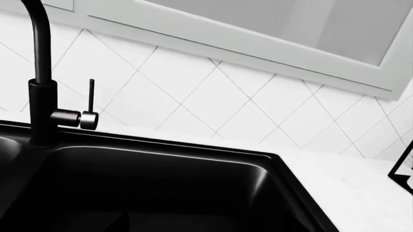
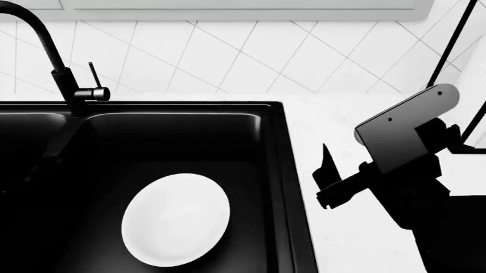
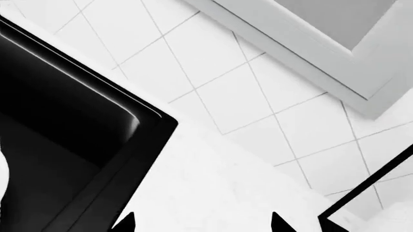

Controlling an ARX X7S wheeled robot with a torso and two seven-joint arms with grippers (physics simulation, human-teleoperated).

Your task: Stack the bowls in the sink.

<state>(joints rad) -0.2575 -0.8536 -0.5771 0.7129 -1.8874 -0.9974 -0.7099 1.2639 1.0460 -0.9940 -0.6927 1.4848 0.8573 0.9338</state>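
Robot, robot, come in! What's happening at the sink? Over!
Right gripper open, empty, above counter beside sink. Left gripper out of view. One white bowl in basin. Nothing in the way.

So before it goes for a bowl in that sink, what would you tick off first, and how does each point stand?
1. Bowl located: ok. One white bowl lies in the sink's right basin.
2. Second bowl located: not ok; none shows in any view.
3. Right hand free: ok, open and empty over the countertop.
4. Right hand above the bowl: not ok; it is outside the basin.
5. Left hand ready: cannot tell; it is out of view.
6. Faucet clear of the bowl: ok, it stands at the back rim.
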